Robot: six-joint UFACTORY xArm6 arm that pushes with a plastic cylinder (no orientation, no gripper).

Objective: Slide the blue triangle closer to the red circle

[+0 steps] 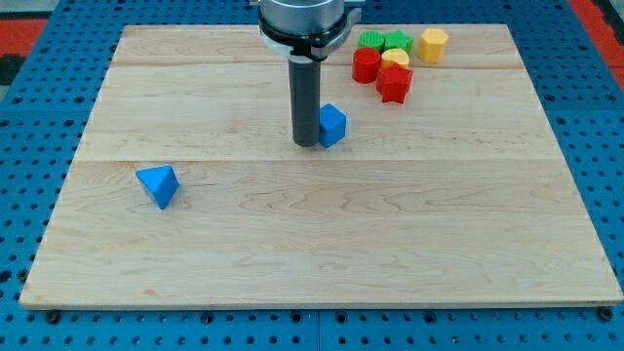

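Note:
The blue triangle [158, 184] lies alone on the wooden board [312, 253] at the view's left. The red circle [366, 65] stands in a cluster at the view's top right. My tip [307, 143] is near the board's middle, far to the right of the blue triangle and below-left of the red circle. It touches the left side of a blue cube-like block [332, 125].
Around the red circle stand a red star [395, 84], a yellow heart-like block [395, 59], a yellow hexagon [433, 44], and two green blocks [384, 41]. Blue pegboard [29, 146] surrounds the board.

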